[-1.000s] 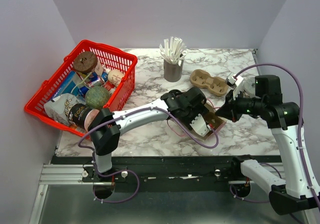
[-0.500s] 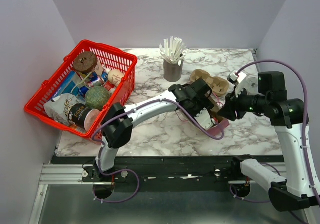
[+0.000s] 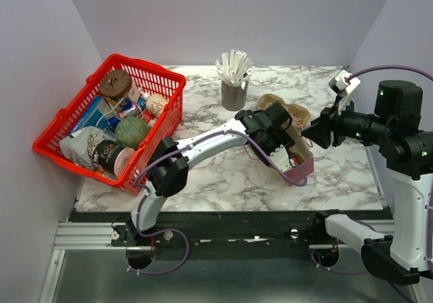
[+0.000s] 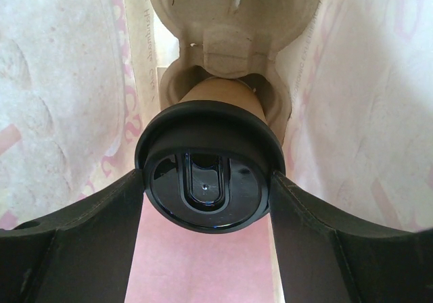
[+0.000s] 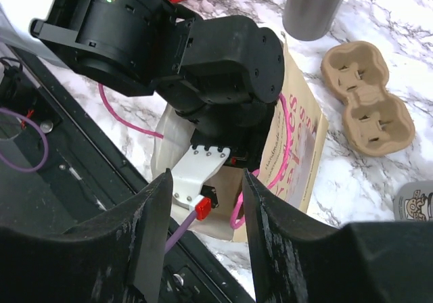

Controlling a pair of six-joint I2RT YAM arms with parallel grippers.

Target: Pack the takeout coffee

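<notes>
1. The takeout coffee (image 4: 220, 93), a tan cup under its black lid (image 4: 206, 181), lies deep inside a paper bag (image 5: 298, 141), its lower end seated in a socket of a pulp carrier (image 4: 230, 19).
2. The left gripper (image 4: 206, 178) is clenched on the lid, one finger at 9 o'clock and one at 3 o'clock of its rim.
3. The right gripper (image 5: 203, 201) hangs at 3 o'clock of the bag, fingers spread and holding nothing.
4. On the marble table (image 3: 223, 174), another carrier (image 5: 369, 97) sits at 12 o'clock of the bag, a grey cup of white sticks (image 3: 234, 93) at 10 o'clock, and a red basket (image 3: 169, 86) at 9 o'clock.
</notes>
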